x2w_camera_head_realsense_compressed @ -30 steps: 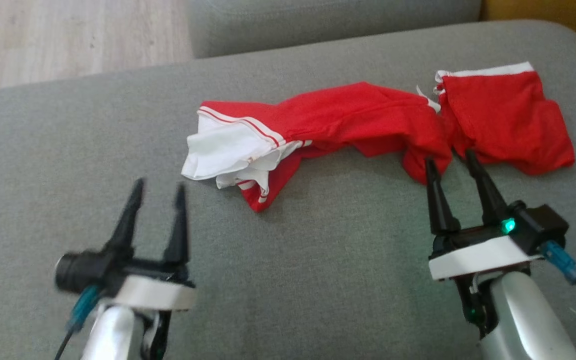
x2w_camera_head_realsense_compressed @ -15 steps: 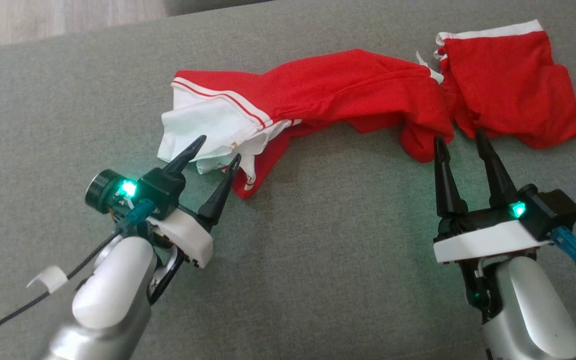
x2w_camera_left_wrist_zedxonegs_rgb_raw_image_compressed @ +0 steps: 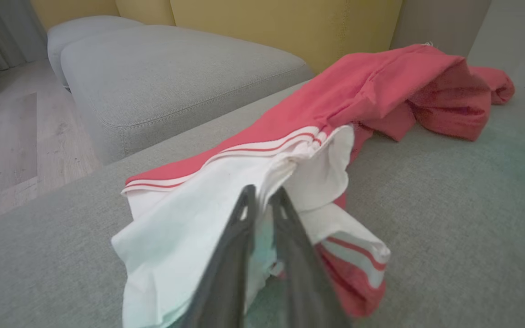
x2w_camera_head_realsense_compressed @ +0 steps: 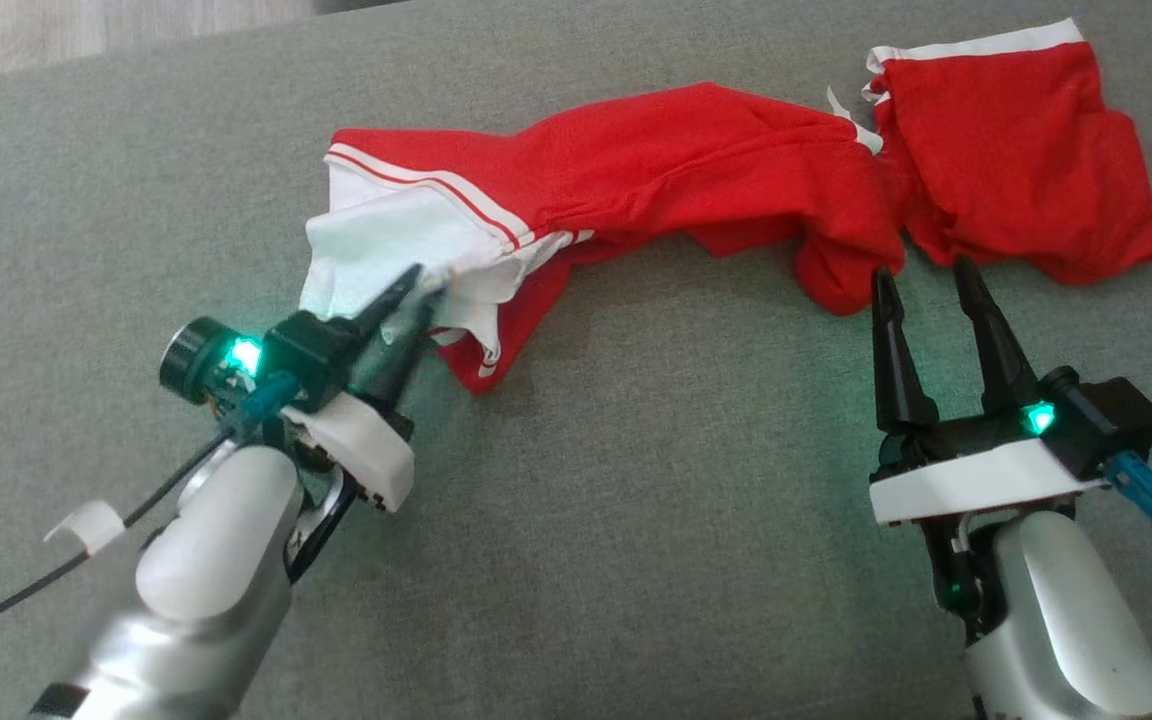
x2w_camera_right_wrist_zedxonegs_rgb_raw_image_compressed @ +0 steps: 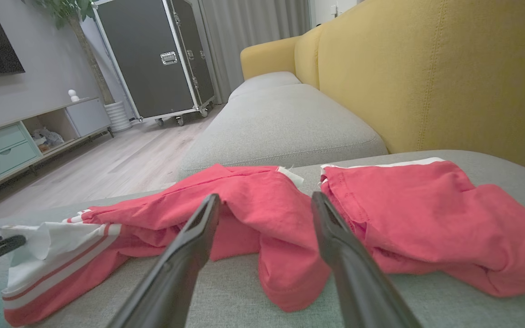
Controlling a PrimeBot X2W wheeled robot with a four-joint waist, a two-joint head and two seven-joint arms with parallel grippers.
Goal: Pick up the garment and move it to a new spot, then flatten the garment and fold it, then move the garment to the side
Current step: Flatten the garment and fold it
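A red garment (x2w_camera_head_realsense_compressed: 696, 170) with white trim lies crumpled in a long band across the grey sofa cushion (x2w_camera_head_realsense_compressed: 636, 520). Its white-lined end points left, and there my left gripper (x2w_camera_head_realsense_compressed: 418, 285) is closing on the white cloth. The left wrist view shows those fingers (x2w_camera_left_wrist_zedxonegs_rgb_raw_image_compressed: 263, 196) nearly together, with white fabric of the garment (x2w_camera_left_wrist_zedxonegs_rgb_raw_image_compressed: 367, 91) between them. My right gripper (x2w_camera_head_realsense_compressed: 924, 278) stands open just below a red fold near the garment's right half, tips close to the cloth. In the right wrist view its fingers (x2w_camera_right_wrist_zedxonegs_rgb_raw_image_compressed: 265, 197) frame the red garment (x2w_camera_right_wrist_zedxonegs_rgb_raw_image_compressed: 253, 200).
A second grey cushion (x2w_camera_left_wrist_zedxonegs_rgb_raw_image_compressed: 176, 73) lies beyond the garment, with the yellow backrest (x2w_camera_right_wrist_zedxonegs_rgb_raw_image_compressed: 426, 68) behind it. Wooden floor (x2w_camera_head_realsense_compressed: 86, 30) shows past the cushion's far left edge. A black wheeled case (x2w_camera_right_wrist_zedxonegs_rgb_raw_image_compressed: 153, 59) stands across the room.
The head camera has tilted down. My left gripper moved down to the garment's white end, and its fingers are closing on the cloth. The right gripper stayed open beside the red fold.
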